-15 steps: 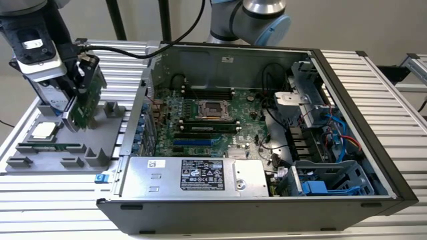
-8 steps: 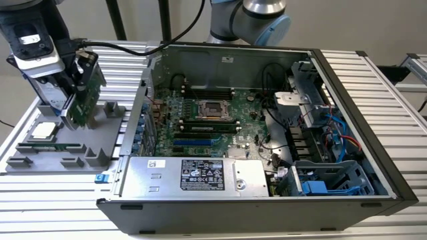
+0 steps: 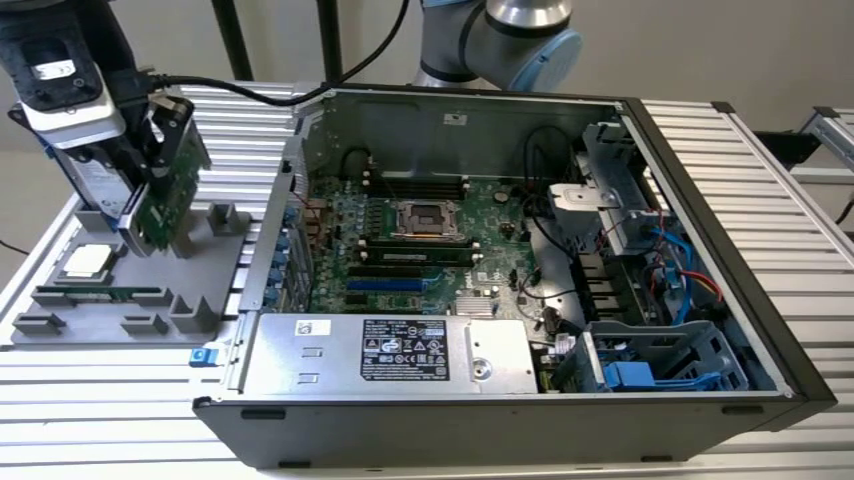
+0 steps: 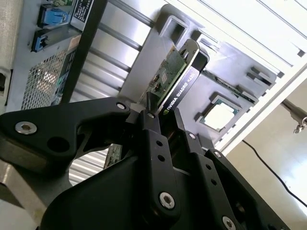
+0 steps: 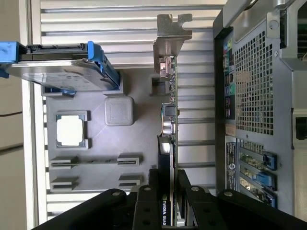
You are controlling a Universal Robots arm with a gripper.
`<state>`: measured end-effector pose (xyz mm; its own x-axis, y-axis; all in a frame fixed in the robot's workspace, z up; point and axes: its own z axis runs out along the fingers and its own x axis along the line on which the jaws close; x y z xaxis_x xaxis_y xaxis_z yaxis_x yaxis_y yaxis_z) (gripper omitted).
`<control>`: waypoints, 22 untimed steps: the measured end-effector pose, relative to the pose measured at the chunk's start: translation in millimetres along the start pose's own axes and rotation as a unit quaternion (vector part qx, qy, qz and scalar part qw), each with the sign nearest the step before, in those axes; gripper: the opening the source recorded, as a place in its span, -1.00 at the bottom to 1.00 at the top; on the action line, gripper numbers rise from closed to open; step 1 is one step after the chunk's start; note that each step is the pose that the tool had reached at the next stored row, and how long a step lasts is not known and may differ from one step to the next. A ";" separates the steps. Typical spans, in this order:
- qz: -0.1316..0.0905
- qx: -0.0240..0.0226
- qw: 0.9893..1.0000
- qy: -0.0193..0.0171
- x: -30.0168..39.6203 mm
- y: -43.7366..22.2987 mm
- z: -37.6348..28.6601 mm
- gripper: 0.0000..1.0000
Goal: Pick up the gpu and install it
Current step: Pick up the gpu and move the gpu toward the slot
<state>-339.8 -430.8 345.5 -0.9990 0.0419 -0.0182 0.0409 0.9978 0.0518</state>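
Robot arm's black gripper [image 5: 168, 181], jaws clamped on the upper edge of the gpu [image 3: 170, 205], holds the flat green card with its silver metal bracket upright at a grey moulded tray [image 3: 214, 255], to the exterior view's left of an open steel computer case [image 3: 467, 430] on a ribbed aluminium desk [image 3: 80, 400].

Matt black claw [image 5: 168, 178], fingers and links alike. gpu [image 3: 170, 205] clamped in the claw: green card, black cooler, bare silver bracket [image 5: 171, 33]. Tray [image 3: 200, 262] below the claw: plain mid-grey. Hard drive [image 5: 53, 72] just beside the claw: silver, blue frame. Table [image 3: 761, 190] beneath: pale silver, ribbed slats. Case [image 3: 507, 440] well off from the claw: black shell, green motherboard [image 3: 400, 245], blue caddy [image 3: 627, 375], red and blue cables [image 3: 697, 278]
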 end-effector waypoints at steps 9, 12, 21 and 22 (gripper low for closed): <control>0.000 0.000 1.000 0.000 -0.2 0.2 -6.0 -1.00; 0.000 0.000 1.000 0.000 -0.2 0.3 -7.9 -1.00; 0.000 0.000 1.000 0.000 -0.4 0.7 -14.1 -1.00; 0.000 0.000 1.000 0.000 -0.4 0.7 -14.8 -1.00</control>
<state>-339.7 -430.9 360.4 -0.9990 0.0417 -0.0181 0.0407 0.9978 0.0517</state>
